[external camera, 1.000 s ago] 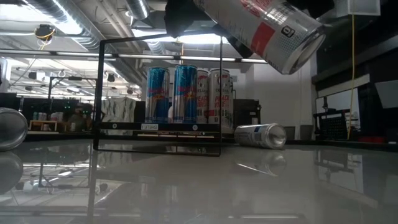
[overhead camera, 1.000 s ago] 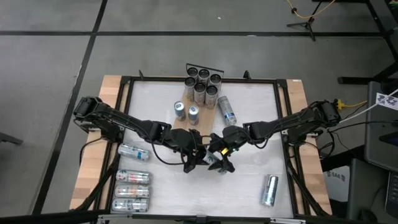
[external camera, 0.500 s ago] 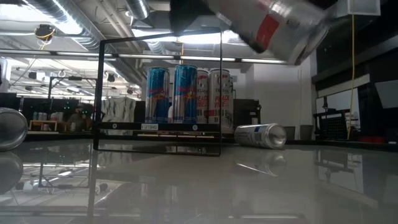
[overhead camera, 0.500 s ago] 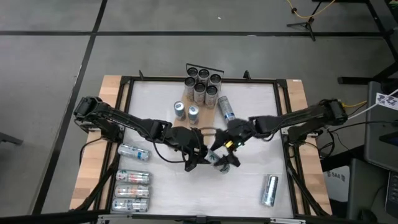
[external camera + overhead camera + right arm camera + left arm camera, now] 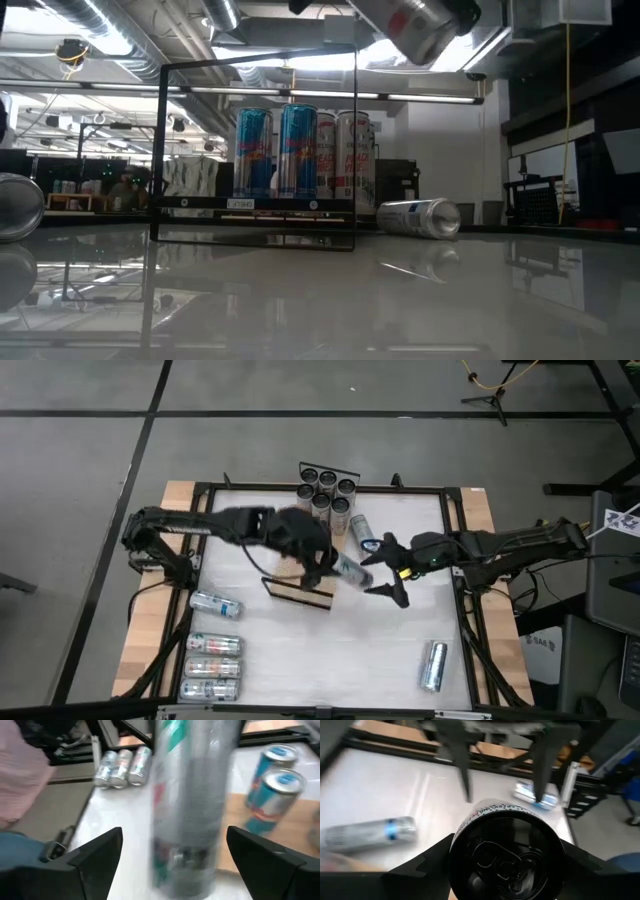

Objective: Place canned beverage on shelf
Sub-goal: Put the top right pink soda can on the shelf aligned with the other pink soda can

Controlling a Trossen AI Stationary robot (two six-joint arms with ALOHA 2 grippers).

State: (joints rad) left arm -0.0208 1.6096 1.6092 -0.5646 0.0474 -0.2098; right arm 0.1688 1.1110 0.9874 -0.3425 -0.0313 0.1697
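Silver with red print, your can [image 5: 347, 571] hangs tilted above the bench [image 5: 420, 530], clamped in the left pincer [image 5: 332, 568], just off the near end of the light-wood shelf [image 5: 298, 593]. Your right pincer [image 5: 387, 567] sits just beside the can with its fingers spread apart, off the metal. Upright cans [image 5: 325, 492] crowd the shelf's far end.

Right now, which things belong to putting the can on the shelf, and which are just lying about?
Job: the held can, gripped by the left hand; the shelf; the right hand, open beside that can.
Lying about: three cans in a row at the left; a lone can next to them; a toppled can beside the shelf; a can at the right.
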